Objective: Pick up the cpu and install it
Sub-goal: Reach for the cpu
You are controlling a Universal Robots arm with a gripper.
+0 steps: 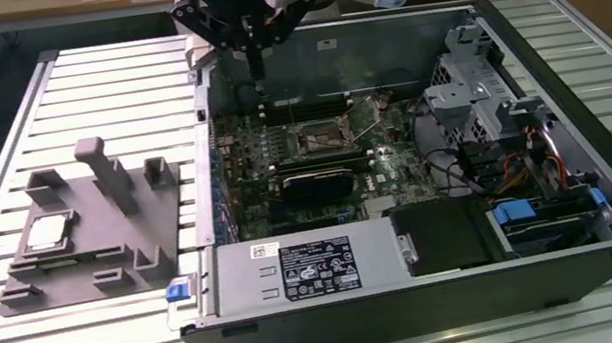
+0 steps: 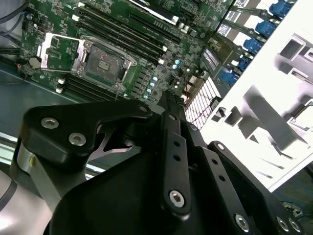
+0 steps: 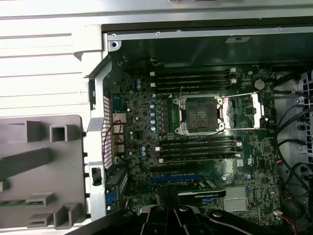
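A black-and-white label [image 1: 320, 268] sits on the grey power box [image 1: 238, 282], with a small white sticker [image 1: 263, 250] beside it. Their words are too tiny to read.

I read the cpu [image 1: 47, 231] top as shiny silver metal. Fixture [image 1: 110, 230]: matt grey plastic. Table [image 1: 102, 83]: ribbed bare metal, satin. Gripper [image 1: 257, 75]: matt black. Case [image 1: 421, 308]: dark, matt.

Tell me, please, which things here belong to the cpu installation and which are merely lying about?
Job: cpu on the grey fixture; open socket; gripper.
Lying about: power supply; drive cage; black module; cables.
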